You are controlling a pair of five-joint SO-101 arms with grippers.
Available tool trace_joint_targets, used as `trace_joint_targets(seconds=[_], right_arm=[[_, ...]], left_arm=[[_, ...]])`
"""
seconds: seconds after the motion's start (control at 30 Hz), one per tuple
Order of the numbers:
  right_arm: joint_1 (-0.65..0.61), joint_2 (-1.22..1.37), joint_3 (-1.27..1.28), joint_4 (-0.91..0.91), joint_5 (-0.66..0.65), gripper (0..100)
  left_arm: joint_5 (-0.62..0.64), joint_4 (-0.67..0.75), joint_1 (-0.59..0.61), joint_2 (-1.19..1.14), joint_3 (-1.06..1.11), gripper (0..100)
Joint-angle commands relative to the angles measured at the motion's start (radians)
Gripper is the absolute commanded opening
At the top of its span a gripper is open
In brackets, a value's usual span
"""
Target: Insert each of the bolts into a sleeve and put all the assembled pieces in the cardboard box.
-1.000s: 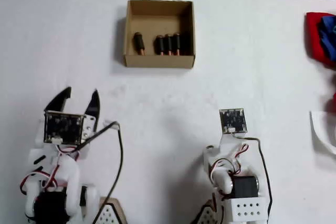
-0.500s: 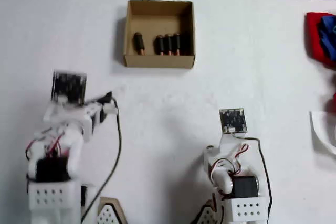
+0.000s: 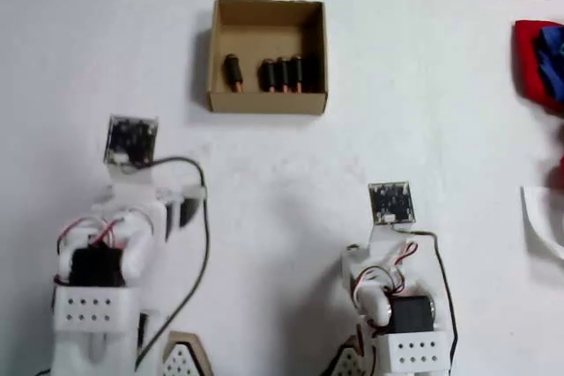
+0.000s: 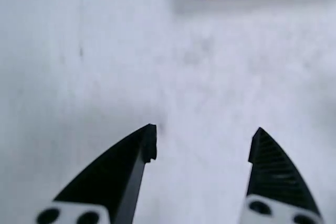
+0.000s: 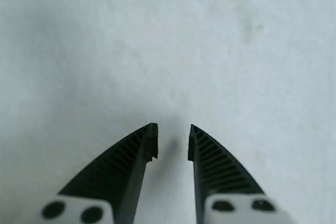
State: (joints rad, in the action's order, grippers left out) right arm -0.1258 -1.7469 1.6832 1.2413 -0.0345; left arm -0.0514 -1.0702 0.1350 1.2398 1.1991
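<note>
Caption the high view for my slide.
Four assembled pieces lie in the cardboard box; left arm and right arm sit folded on the white table.

Four assembled pieces (image 3: 280, 75) in a row inside the cardboard box (image 3: 267, 101), far across the table (image 3: 423, 112); left arm (image 3: 115, 244) and right arm (image 3: 392, 297) nearside, well apart.

High view: fixed camera looking down on the table (image 3: 458, 85), arm bases (image 3: 410, 350) at 6 o'clock, cardboard box (image 3: 269, 101) toward 12. Left wrist view: close above the table, facing the box's near wall, shared with the high view. Right wrist view: close, facing bare tabletop.
</note>
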Motion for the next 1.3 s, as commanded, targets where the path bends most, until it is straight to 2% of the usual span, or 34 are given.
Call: trace_joint_targets(seconds=[0.0,0.27,0.43,0.73,0.87,1.0,1.13,1.27], right_arm=[[0.001,-0.002,0.009,-0.001,0.006,9.1],[0.001,-0.002,0.009,-0.001,0.006,9.1],[0.001,-0.002,0.009,-0.001,0.008,9.1],[0.001,-0.002,0.009,-0.001,0.008,9.0],[0.001,-0.002,0.009,-0.001,0.005,8.9],[0.001,-0.002,0.009,-0.001,0.005,8.8],[0.002,-0.002,0.009,-0.001,0.006,8.8],[0.002,-0.002,0.009,-0.001,0.008,8.8]], left_arm=[[0.000,-0.008,-0.006,0.109,0.088,30],[-0.002,-0.011,-0.005,0.420,0.378,30],[-0.041,-0.084,-0.008,0.600,0.493,30],[-0.071,-0.103,-0.005,0.585,0.493,30],[-0.078,-0.150,-0.002,0.585,0.493,30],[-0.149,-0.221,0.014,0.583,0.493,30],[-0.120,-0.215,0.038,0.583,0.493,30],[0.003,-0.213,0.051,0.580,0.493,30]])
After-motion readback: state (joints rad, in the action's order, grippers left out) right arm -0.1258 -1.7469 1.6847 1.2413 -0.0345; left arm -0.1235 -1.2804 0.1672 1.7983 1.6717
